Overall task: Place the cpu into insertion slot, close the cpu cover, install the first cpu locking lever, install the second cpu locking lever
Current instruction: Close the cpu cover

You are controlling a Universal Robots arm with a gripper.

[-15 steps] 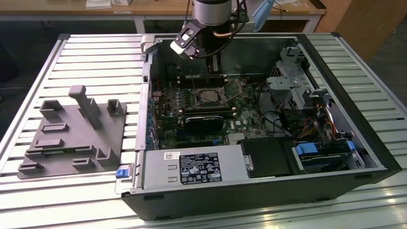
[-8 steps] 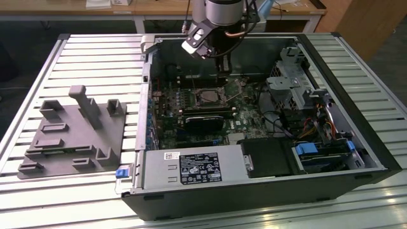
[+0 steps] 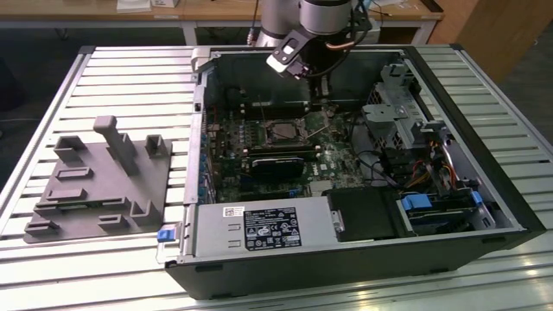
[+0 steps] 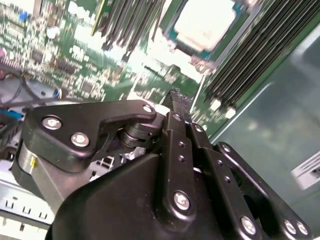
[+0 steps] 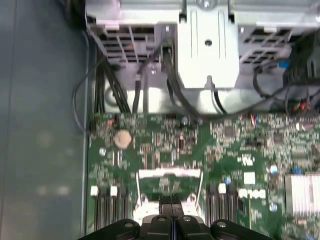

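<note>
Inside the case (image 3: 346, 272), just above the green board (image 5: 240, 150), the gripper (image 5: 172, 201) has its fingers pinched together, nothing visibly held. cpu (image 4: 205, 22) sits in the insertion slot (image 3: 269, 133). Risk imo: drifting off-line, those tips could scrape board parts.

Open black computer case (image 3: 484, 188) on slatted counter (image 3: 129, 78). Grey moulded fixture (image 3: 100, 181) lies outside case, well apart from hand (image 3: 318, 97). Ahead of hand: coin cell (image 5: 123, 138), silver drive cage (image 5: 207, 45), black cables (image 5: 172, 80). Memory slots (image 5: 107, 210) either side of hand
</note>
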